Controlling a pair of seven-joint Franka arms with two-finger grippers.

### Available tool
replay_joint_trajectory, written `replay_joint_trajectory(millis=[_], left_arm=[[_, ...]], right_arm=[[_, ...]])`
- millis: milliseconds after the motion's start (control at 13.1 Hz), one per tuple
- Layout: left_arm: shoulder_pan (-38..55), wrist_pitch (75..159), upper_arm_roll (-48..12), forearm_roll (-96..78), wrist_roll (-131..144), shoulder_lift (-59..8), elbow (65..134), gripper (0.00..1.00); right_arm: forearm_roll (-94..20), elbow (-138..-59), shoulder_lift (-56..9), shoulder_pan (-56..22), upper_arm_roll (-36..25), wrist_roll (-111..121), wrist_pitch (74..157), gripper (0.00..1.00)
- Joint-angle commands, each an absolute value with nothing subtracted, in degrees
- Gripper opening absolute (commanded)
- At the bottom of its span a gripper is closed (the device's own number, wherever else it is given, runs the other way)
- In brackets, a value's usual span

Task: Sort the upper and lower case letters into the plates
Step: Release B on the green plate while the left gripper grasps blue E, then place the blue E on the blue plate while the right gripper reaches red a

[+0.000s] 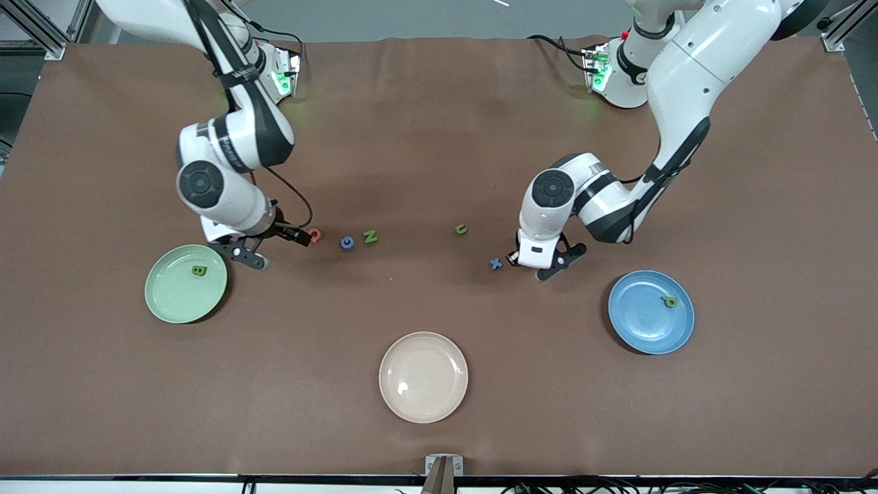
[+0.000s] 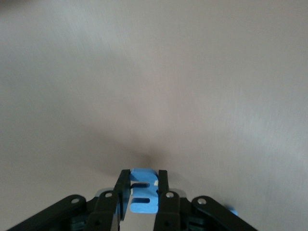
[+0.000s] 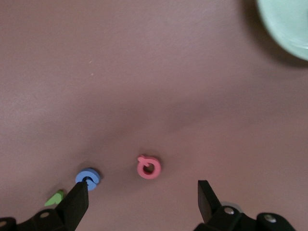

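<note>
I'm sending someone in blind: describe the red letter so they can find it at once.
Start at the mint green plate toward the right arm's end of the table. A row of small letters lies farther from the front camera; the red letter ends that row, under the open right gripper. Its neighbours, the blue letter and green letter, differ in colour.

A letter Q (image 3: 148, 167) lay on the table (image 1: 439, 137) beneath the spread right hand (image 3: 143, 198), a letter G (image 3: 88, 176) beside one finger. A blue letter was clamped in the left hand (image 2: 143, 192), low over the table.
</note>
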State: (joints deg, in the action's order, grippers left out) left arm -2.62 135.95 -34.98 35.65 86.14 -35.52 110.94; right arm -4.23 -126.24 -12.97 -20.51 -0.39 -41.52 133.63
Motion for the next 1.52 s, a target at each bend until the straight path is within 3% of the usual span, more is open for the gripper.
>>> replay_joint_trajectory(millis=[0, 381, 609, 685, 761, 837, 1218, 1294, 1446], left_arm=[[-7.63, 131.66, -35.42, 36.56, 78.43, -31.99, 108.21, 0.02], [-19.67, 131.84, -35.16, 36.65, 63.04, -34.70, 104.86, 0.03], [-23.63, 132.19, -34.89, 36.83, 60.65, -37.87, 103.71, 0.20], [-24.51, 132.19, -34.81, 37.00, 60.21, -38.05, 103.71, 0.35], [-24.96, 132.19, -34.80, 37.18, 60.29, -38.06, 103.71, 0.77], [-24.96, 132.19, -34.80, 37.18, 61.42, -38.06, 103.88, 1.00], [-20.94, 131.75, -38.58, 36.39, 71.51, -37.35, 104.41, 1.00], [-17.87, 131.75, -38.67, 36.39, 75.55, -37.44, 104.50, 1.00], [-11.19, 131.84, -38.67, 36.39, 83.98, -37.97, 104.15, 1.00]], right_arm=[[-4.04, -131.83, -14.31, -22.58, -0.88, -42.71, 143.76, 1.00], [-3.96, -132.01, -18.89, -23.38, -0.88, -39.57, 147.65, 1.00], [-3.96, -133.76, -20.83, -23.73, -0.88, -37.37, 152.38, 1.00], [-3.96, -134.90, -21.18, -23.64, -0.79, -36.05, 154.14, 1.00], [-3.96, -135.17, -21.18, -23.73, -0.79, -35.95, 154.33, 1.00], [-3.96, -135.35, -21.18, -23.73, -0.79, -35.77, 154.07, 1.00], [-3.96, -136.58, -20.57, -23.82, -0.79, -34.28, 153.63, 1.00], [-3.96, -136.58, -20.57, -23.82, -0.70, -34.28, 153.63, 0.95], [-3.96, -136.58, -20.57, -24.08, -0.70, -34.37, 153.54, 0.73]])
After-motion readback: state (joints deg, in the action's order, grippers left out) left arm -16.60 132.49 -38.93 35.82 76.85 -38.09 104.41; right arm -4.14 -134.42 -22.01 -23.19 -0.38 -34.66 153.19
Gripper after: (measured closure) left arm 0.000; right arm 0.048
